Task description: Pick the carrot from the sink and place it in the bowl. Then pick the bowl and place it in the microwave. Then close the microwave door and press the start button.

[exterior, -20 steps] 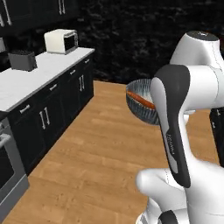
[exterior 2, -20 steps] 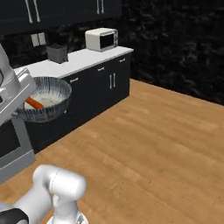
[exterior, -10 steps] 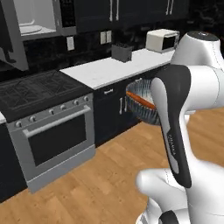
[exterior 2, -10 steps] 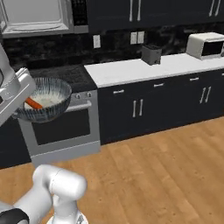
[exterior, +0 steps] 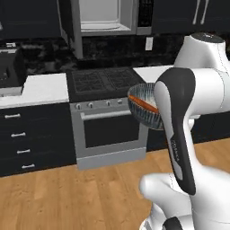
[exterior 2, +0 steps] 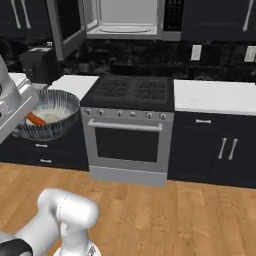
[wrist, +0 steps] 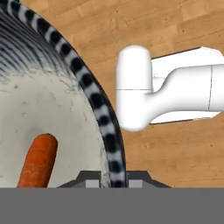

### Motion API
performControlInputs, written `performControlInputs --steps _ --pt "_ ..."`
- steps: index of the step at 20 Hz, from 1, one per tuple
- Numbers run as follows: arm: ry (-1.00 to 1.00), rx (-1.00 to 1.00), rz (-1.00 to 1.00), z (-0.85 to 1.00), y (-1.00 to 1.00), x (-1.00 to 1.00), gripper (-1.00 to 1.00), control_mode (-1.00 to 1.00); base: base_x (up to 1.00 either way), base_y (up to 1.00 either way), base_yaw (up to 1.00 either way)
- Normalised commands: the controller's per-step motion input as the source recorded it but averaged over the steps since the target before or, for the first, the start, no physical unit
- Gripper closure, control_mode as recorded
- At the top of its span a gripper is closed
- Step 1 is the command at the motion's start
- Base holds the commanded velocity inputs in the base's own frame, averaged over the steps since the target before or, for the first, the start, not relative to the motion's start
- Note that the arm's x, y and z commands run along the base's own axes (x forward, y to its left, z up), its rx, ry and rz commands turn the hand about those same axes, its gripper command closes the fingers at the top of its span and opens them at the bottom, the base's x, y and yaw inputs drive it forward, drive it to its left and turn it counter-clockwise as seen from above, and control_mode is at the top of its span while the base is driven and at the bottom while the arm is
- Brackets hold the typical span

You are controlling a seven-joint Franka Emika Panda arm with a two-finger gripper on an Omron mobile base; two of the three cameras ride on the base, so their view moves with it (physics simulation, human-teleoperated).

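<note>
The bowl hangs in the air at chest height, dark mottled outside and pale inside. My gripper is shut on the bowl's rim, one finger inside and one outside. The orange carrot lies in the bowl. Above the stove is the microwave, its pale cavity showing. The microwave door stands swung open to the left. The sink is out of view.
A steel oven with a black cooktop stands straight ahead, white counters on black cabinets at both sides. A black coffee maker sits on the left counter. Wooden floor lies between the base and the cabinets.
The whole picture has swung as the base turned: the far counter is gone, and the oven and open microwave now face me. The bowl with the carrot stays in my gripper.
</note>
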Motion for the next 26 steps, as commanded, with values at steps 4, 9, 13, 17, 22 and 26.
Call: performControlInputs --steps 4,9,13,17,22,26 --pt "0.00 0.00 0.00 0.00 0.00 0.00 1.00 1.00 0.02 -1.00 0.46" --pt "0.00 0.00 0.00 0.00 0.00 0.00 1.00 1.00 0.31 -1.00 0.26" --pt "0.00 0.00 0.00 0.00 0.00 0.00 1.00 1.00 1.00 -0.55 0.26" --pt "0.00 0.00 0.00 0.00 0.00 0.00 1.00 1.00 1.00 -0.03 0.44" --pt "0.00 0.00 0.00 0.00 0.00 0.00 1.00 1.00 0.83 -0.07 0.64" --pt "0.00 0.00 0.00 0.00 0.00 0.00 1.00 1.00 0.50 -0.56 0.36"
